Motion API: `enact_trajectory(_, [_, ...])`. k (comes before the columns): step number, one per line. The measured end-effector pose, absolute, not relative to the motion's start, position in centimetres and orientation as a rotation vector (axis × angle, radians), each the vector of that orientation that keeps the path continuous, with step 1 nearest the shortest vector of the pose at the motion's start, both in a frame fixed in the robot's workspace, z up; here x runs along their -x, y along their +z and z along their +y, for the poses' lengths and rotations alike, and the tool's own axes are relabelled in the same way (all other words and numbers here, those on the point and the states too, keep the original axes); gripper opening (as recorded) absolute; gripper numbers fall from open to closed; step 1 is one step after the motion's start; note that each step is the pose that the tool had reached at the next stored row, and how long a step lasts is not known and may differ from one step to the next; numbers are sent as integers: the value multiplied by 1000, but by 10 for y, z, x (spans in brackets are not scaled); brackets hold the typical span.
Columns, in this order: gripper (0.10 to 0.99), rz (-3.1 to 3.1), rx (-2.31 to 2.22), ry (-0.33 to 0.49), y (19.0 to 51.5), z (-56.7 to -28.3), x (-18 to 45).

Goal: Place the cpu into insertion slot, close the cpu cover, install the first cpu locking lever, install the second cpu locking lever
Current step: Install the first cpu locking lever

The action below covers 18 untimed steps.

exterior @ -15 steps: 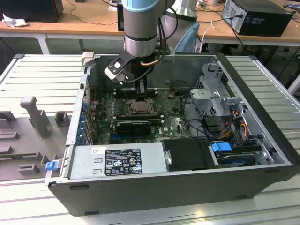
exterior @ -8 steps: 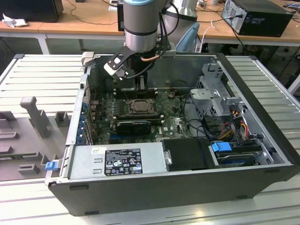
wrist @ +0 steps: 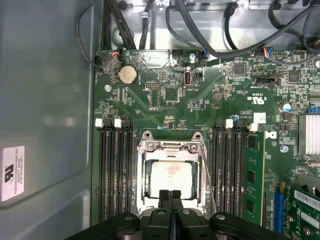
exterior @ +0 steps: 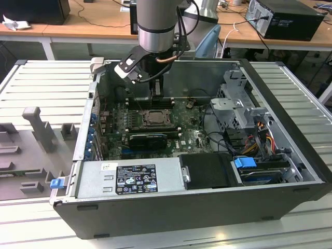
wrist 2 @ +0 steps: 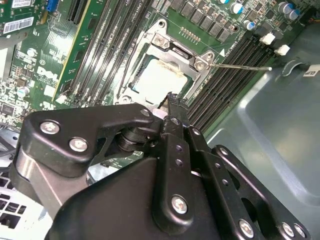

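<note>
The cpu (wrist: 172, 175) shows its pale silver face (wrist 2: 160, 80) inside the insertion slot (exterior: 154, 117) of the green motherboard. The silvery cpu cover (wrist: 170, 148) lies flat around it, the chip showing through its window (wrist 2: 175, 52). One thin wire locking lever (wrist 2: 240, 66) sticks out sideways from the socket corner. A second lever (wrist 2: 127, 62) runs along the opposite side. My gripper (wrist: 170, 195) hovers just above the socket's edge, its two black fingers pressed together with nothing between them, and stands over the socket in the exterior view (exterior: 155, 92).
Black memory slots (wrist: 115, 170) flank the socket on both sides. A green card (wrist: 254, 175) stands beside one set. Cables (wrist: 200, 30) hang along the case wall. The power supply (exterior: 129, 179) and drive cage (exterior: 244, 111) take up the near side and the exterior view's right.
</note>
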<state>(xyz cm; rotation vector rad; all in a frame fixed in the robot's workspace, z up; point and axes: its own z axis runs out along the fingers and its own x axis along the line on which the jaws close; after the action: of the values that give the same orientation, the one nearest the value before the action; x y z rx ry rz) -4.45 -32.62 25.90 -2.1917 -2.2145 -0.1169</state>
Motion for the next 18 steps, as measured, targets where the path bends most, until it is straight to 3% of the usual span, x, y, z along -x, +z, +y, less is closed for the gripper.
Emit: enact_trajectory(18, [106,-2214,2191,-117,265,-326,44])
